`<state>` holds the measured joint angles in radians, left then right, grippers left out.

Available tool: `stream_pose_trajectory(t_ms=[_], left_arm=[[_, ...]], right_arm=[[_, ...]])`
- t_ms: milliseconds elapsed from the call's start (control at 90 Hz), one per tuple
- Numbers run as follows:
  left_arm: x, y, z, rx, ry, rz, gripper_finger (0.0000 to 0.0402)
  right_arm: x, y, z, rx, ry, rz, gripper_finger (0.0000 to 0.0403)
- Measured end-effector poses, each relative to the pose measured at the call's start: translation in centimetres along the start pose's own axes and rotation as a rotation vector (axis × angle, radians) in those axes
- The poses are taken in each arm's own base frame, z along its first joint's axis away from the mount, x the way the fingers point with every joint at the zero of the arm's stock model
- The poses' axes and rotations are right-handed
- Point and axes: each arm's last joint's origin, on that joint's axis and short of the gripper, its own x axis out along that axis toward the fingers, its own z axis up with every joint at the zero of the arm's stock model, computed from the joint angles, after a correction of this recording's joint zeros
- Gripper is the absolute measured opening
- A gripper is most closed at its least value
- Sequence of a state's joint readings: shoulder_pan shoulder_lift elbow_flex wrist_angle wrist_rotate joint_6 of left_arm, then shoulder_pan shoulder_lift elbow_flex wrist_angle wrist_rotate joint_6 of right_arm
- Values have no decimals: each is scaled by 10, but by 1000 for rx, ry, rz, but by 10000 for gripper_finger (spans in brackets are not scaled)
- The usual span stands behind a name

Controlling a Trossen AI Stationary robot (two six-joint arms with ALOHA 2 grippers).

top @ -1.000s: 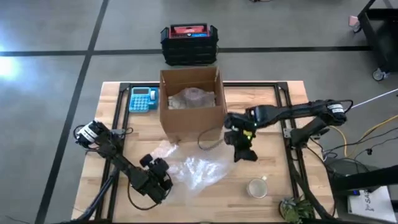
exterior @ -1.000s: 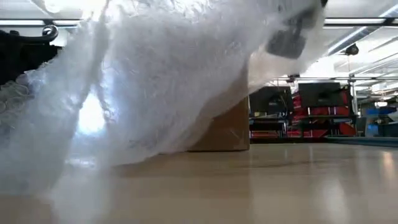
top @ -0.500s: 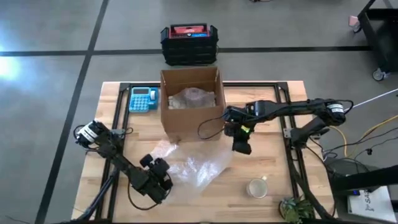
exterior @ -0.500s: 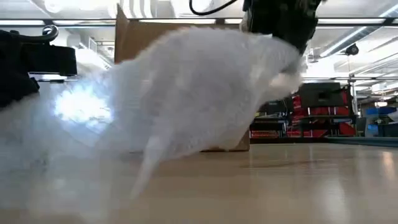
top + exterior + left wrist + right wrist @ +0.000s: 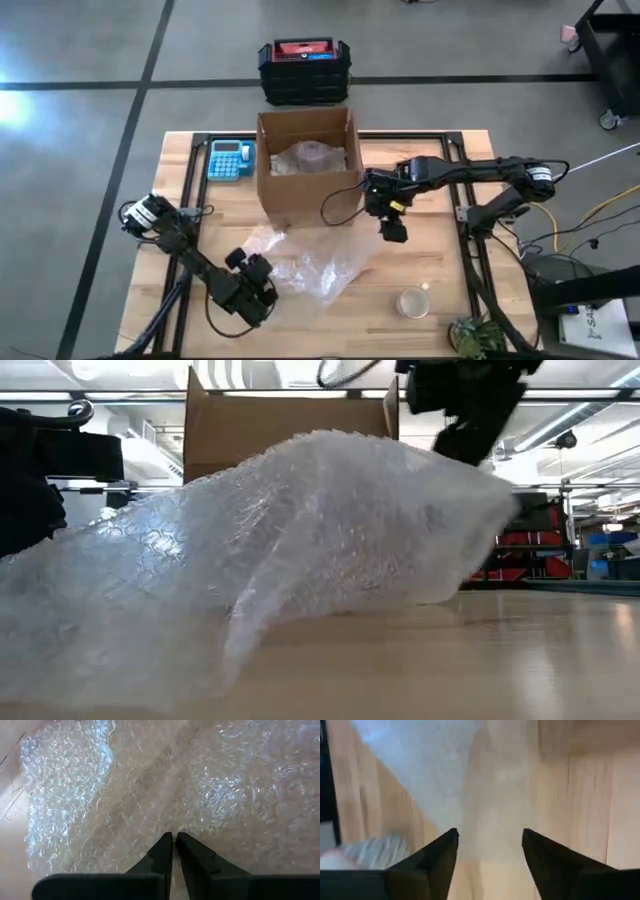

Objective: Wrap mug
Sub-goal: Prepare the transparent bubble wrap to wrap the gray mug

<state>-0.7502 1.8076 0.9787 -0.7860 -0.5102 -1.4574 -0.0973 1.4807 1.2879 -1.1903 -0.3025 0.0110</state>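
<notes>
A wooden table [image 5: 430,165] on a black frame stands on a grey floor, carrying an open cardboard box [image 5: 308,165] with a blue calculator [image 5: 230,159] just beside it and black crates [image 5: 304,70] on the floor beyond the box. The mug [image 5: 413,301] stands uncovered, well apart from the box near the table's front edge, while a crumpled clear bubble wrap sheet [image 5: 310,265] lies in front of the box. The left gripper [image 5: 173,840] rests over the wrap with its jaws slightly apart, and the right gripper [image 5: 490,840] hangs just beside the box's front corner with jaws released.
</notes>
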Motion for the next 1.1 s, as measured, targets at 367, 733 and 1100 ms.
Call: stream_pose_trajectory(t_ms=[367, 733, 1100], left_arm=[[0, -1, 0, -4, -3, -9, 20], [-1, -3, 0, -12, -7, -25, 20], [-1, -3, 0, -13, -8, -28, 20]], right_arm=[[26, 20, -18, 42, 11, -7, 226], [76, 55, -32, -99, -31, 38, 196], [107, 128, -15, -346, -332, 222, 185]])
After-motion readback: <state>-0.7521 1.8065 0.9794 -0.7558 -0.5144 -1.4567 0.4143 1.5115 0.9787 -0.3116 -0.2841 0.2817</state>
